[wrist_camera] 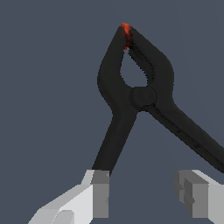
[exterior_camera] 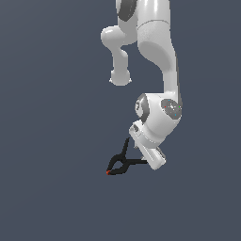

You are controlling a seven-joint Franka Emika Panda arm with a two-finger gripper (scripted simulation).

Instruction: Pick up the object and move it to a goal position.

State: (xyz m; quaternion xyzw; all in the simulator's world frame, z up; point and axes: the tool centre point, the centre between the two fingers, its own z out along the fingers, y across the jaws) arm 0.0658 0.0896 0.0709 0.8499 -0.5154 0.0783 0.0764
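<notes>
The object, a small black spring clamp, lies just off the exterior view's left side of my gripper, with its red-orange jaw tip pointing away from the hand. In the wrist view the clamp fills the frame, jaw tip far from the fingers. One handle runs down to the edge of one grey fingertip; the other handle passes beyond the other fingertip. My gripper is open, and the gap between its pads holds nothing.
A flat, uniform dark grey-blue surface surrounds the clamp and the white arm. No other objects, containers or edges show in either view.
</notes>
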